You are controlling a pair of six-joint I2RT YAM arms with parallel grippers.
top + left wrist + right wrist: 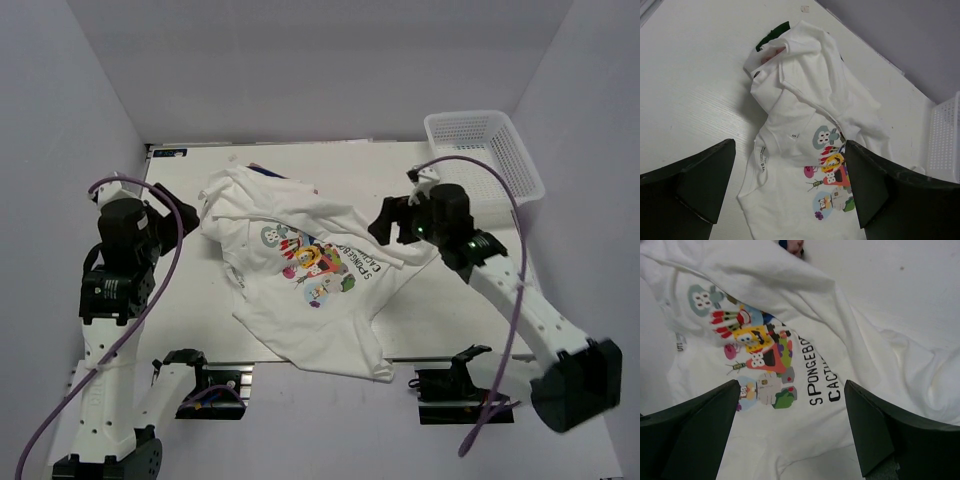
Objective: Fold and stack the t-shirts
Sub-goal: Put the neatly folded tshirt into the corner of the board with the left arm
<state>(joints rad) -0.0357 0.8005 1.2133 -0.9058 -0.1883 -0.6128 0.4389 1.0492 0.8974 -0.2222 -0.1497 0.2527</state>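
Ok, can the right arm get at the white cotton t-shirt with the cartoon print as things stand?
Probably yes: the open right pincer hangs over the white cotton t-shirt with the cartoon print, nothing in between.

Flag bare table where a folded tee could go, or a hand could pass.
Bare table: near-left, between the printed t-shirt hem and the left arm; the far strip between the t-shirts and the back wall; near-right, between the hem and the right arm. Crowded: the centre, under the t-shirts, and the far-right corner with the mesh basket.
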